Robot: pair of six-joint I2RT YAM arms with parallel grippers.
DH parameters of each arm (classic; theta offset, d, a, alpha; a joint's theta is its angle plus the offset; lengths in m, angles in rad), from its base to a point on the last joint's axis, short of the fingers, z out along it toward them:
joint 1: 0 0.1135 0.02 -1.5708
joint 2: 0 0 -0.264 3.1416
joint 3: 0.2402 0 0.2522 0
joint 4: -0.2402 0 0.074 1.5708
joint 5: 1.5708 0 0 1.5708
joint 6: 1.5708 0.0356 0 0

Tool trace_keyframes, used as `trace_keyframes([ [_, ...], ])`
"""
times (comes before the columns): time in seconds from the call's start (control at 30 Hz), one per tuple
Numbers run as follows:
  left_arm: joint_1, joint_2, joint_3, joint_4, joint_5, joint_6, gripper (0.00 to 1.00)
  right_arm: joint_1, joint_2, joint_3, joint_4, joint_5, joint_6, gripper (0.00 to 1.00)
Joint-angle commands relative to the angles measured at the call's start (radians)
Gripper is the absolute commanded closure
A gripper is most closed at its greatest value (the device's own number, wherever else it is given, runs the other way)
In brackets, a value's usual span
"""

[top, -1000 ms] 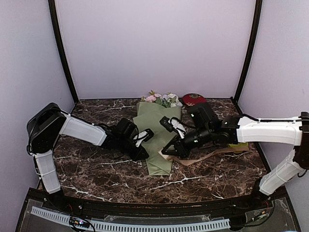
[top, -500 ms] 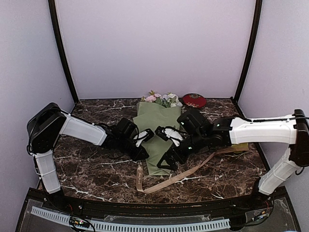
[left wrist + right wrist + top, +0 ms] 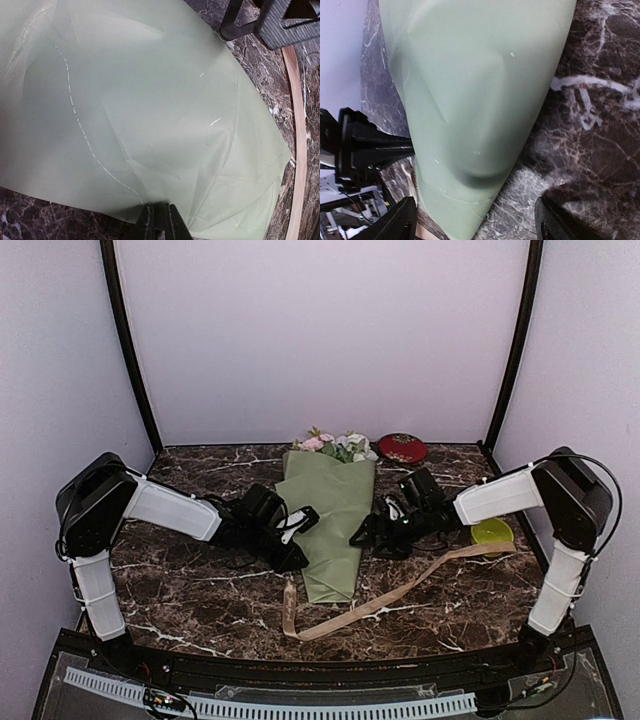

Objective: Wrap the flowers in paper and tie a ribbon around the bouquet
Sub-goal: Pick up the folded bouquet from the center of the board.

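Left gripper [image 3: 157, 222]: fingers pressed together on the side edge of the sage-green paper [image 3: 150, 110], low on the bouquet [image 3: 332, 515], left side. Nothing else is in its grip.

Right gripper [image 3: 472, 212]: fingers spread wide, nothing between them. It sits low over the desk [image 3: 190, 590] just right of the bouquet's narrow half, pointing at it. I cannot tell whether it touches the paper.

Bouquet: lies flat mid-desk, narrow end toward the arms. The flowers [image 3: 335, 445] show at its wide far end, pink and white.

Ribbon [image 3: 385, 600]: loose on the desk. One end lies just left of the bouquet's narrow tip. The band curves past the near side of the tip and runs away right, under the right arm. Neither gripper has it.

Red round dish [image 3: 402, 447]: just right of the flowers, at the back edge. Yellow-green disc [image 3: 492, 531]: well right of the bouquet, partly behind the right arm.
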Motion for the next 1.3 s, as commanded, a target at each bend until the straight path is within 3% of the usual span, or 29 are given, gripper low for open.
trace_keyframes([
  [0.0,-0.005,0.074,-0.036,-0.116,-0.034,0.013,0.92,-0.041,0.065,-0.057,0.213,-0.062,0.221,0.18],
  [0.2,-0.005,0.08,-0.04,-0.1,-0.028,0.01,0.92,-0.045,0.142,-0.097,0.369,-0.063,0.306,0.16],
  [0.83,-0.005,0.099,-0.04,-0.08,-0.011,0.006,0.92,0.028,0.222,-0.047,0.549,-0.168,0.432,0.19],
  [0.93,-0.005,0.101,-0.041,-0.082,-0.012,0.006,0.92,0.03,0.221,-0.05,0.547,-0.169,0.434,0.28],
  [1.2,-0.005,0.075,-0.025,-0.082,0.001,0.0,0.92,0.028,0.213,-0.05,0.54,-0.179,0.433,0.82],
  [1.27,-0.005,0.061,-0.01,-0.082,0.003,0.0,0.92,0.025,0.211,-0.054,0.548,-0.185,0.441,0.91],
])
